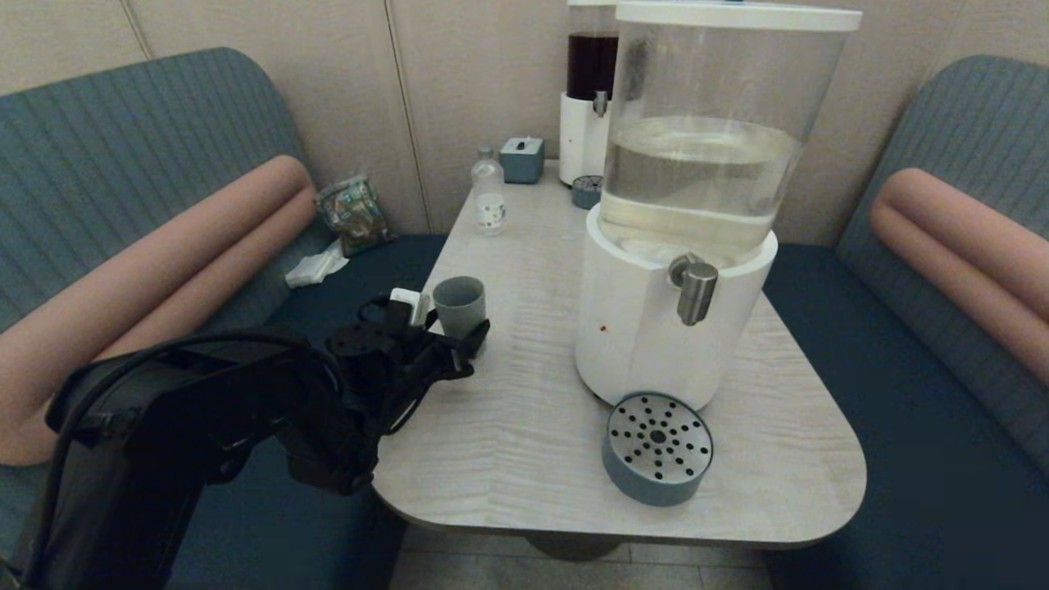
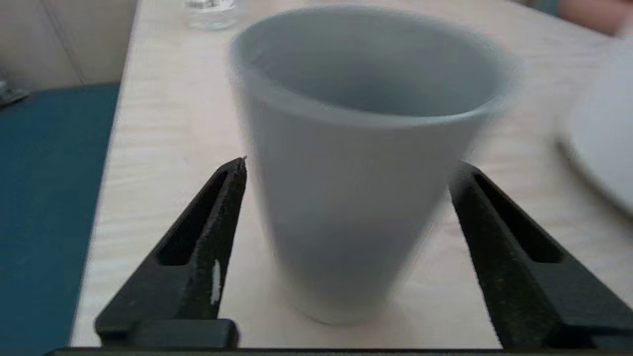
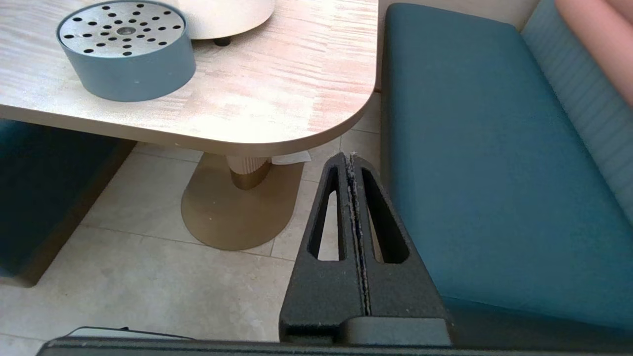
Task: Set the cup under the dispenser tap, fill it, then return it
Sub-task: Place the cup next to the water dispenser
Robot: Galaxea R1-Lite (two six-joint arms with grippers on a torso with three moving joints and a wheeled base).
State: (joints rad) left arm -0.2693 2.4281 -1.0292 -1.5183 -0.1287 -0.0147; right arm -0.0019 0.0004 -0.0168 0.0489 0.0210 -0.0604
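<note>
The grey-green cup [image 1: 460, 305] stands upright near the table's left edge. My left gripper [image 1: 459, 332] is open around it; in the left wrist view the cup [image 2: 361, 163] sits between the two black fingers [image 2: 212, 232], with small gaps on both sides. The steel dispenser tap [image 1: 697, 292] juts from the big white-based dispenser [image 1: 656, 328] with clear liquid, to the cup's right. My right gripper [image 3: 352, 163] is shut and empty, hanging low beside the table's right corner, out of the head view.
A round grey-blue perforated drip tray [image 1: 658, 447] sits on the table [image 1: 508, 426] below the tap. A small bottle [image 1: 489, 191], a small box [image 1: 522, 159] and the dark-liquid dispenser [image 1: 588, 98] stand at the back. Blue benches [image 3: 484, 148] flank the table.
</note>
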